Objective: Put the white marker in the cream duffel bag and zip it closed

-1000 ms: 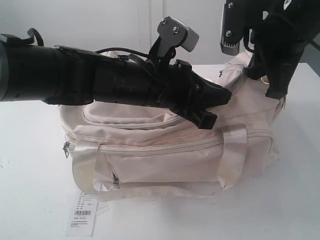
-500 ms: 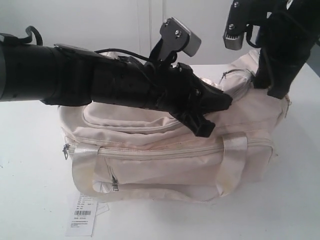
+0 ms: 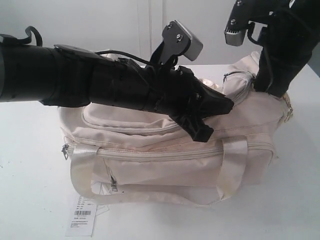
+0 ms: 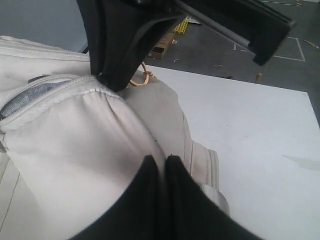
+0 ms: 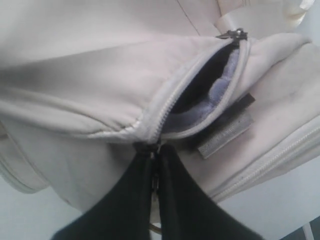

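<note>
1. The cream duffel bag is seen lying on the white table, beneath the fingers of both arms.
2. The left gripper is seen with its fingers pressed together and their tips set against the bag's top fabric. Whether a fold is pinched between them cannot be told.
3. The right gripper is placed at the bag's end. Its fingers are clamped on the zipper pull, of which a dark metal sliver is seen between them.
4. Just beyond the right fingertips a zipper is parted, and grey lining is exposed in the gap. A second slider is seen at the gap's far end.
5. A grey label is sewn just beside the right fingers, next to the parted zipper.
6. A gold charm is seen close by the right arm's fingers, well beyond the left fingertips.
7. A shiny strap handle is laid over the bag's front, below the left fingers.
8. A paper tag is seen on the table, well apart from both pairs of fingers.
9. The place of the white marker cannot be told from these views.
</note>
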`<act>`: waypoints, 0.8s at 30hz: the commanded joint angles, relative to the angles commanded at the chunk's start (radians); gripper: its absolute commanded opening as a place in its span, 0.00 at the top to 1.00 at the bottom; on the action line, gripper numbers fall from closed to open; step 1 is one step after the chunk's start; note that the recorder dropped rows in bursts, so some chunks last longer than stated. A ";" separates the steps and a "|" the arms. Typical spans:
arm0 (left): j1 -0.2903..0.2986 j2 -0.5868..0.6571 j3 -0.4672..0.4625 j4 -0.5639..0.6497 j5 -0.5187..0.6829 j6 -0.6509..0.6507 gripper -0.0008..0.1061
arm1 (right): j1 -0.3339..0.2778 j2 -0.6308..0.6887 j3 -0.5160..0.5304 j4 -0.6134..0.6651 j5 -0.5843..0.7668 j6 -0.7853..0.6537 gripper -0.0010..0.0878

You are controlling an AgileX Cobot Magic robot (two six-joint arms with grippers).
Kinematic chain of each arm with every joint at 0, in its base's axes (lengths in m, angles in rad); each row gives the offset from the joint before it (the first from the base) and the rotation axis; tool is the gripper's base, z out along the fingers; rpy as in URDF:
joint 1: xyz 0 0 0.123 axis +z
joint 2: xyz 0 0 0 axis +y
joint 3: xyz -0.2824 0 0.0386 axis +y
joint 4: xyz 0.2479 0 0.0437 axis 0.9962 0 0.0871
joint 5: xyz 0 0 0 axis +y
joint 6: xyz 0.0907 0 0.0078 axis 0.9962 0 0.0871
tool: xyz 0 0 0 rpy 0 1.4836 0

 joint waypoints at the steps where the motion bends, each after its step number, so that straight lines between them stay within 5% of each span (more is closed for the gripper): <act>1: 0.000 0.000 0.000 0.000 0.000 0.000 0.99 | -0.006 0.000 -0.009 0.030 0.038 -0.042 0.99; 4: 0.000 0.000 0.000 0.013 0.000 -0.002 0.99 | -0.069 -0.017 -0.031 0.228 0.185 -0.104 0.99; 10: 0.000 0.000 0.000 0.048 -0.017 -0.027 0.99 | -0.077 -0.073 -0.031 0.180 0.426 0.000 0.99; 22: 0.000 0.000 0.000 0.046 -0.015 -0.029 0.99 | -0.077 -0.076 0.049 0.312 0.426 -0.056 0.98; 24: 0.000 0.000 0.000 0.046 -0.020 -0.029 0.99 | -0.077 -0.076 0.054 0.317 0.426 -0.043 0.82</act>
